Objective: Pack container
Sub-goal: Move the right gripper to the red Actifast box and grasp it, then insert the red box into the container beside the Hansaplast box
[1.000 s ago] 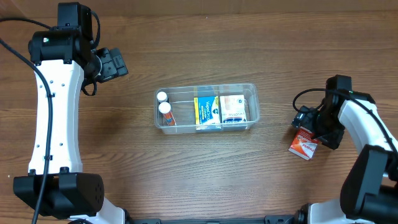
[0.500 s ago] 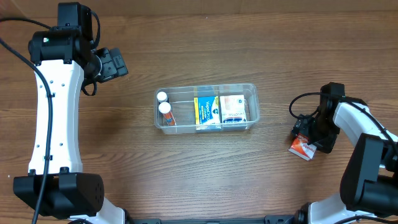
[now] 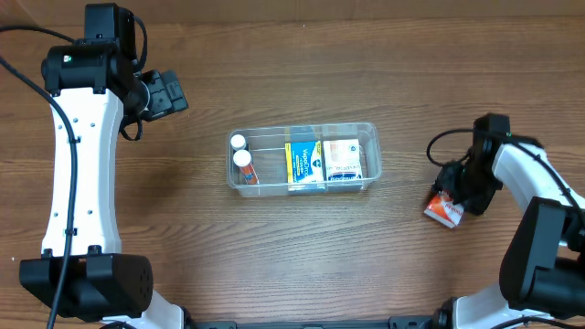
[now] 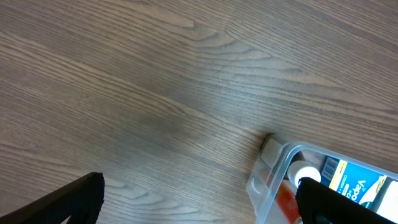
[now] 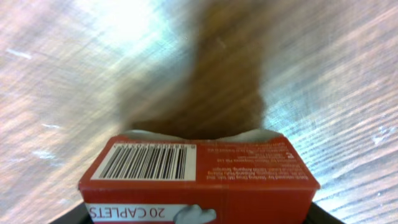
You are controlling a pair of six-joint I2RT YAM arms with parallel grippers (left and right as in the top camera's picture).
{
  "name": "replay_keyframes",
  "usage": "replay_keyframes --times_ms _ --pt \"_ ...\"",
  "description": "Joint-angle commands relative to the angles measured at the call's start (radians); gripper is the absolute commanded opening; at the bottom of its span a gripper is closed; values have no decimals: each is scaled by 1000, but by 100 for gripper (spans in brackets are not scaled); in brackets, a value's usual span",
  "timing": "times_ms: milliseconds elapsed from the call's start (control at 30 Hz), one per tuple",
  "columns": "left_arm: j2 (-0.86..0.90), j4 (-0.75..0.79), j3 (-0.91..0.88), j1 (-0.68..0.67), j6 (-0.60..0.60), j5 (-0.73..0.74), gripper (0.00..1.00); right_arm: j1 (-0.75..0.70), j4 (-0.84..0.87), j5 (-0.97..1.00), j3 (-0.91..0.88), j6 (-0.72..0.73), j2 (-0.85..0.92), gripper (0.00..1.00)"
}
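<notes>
Right now the move turns on where the red box lies: it is on the bench, well to the right of the container and a little nearer. Your right jaws are on it, while the left jaws hang well off to the far left of the container, so the right arm is plainly the one to use.

In the right wrist view the red box fills the space between the jaws, barcode face up. You cannot tell from that view whether they are actually clamped on it. The left jaws stand wide apart with nothing in them, and only the left end of the container shows past them.

The container sits mid-bench with its long axis running left to right. It holds two white-capped tubes at its left end and two boxes toward the right. The container's right end looks like the likeliest spot, so the carry would run leftward and slightly farther.
</notes>
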Motion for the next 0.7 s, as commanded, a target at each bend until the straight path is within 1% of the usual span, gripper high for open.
replay_keyframes --times_ms 0,100,167,233,400,467,533,667 --pt "-7 4 22 -1 23 1 100 67 -70 -24 196 -4 -29 62" --pt "-7 15 22 -1 22 2 100 189 -205 -24 448 -47 -61 62" --pt "-7 15 22 -1 22 2 100 274 -260 -24 576 -47 -63 62" --pt "-7 14 22 -1 22 2 100 358 -274 -24 657 -46 -63 62" --pt "-7 14 22 -1 22 2 100 560 -231 -23 679 -44 -39 63" --pt "-7 14 22 -1 22 2 100 607 -224 -19 669 -73 -8 63" --pt "-7 14 22 -1 22 2 100 629 -225 -21 662 -112 37 63" --pt "-7 15 22 -1 23 2 100 631 -220 -20 637 -122 104 63"
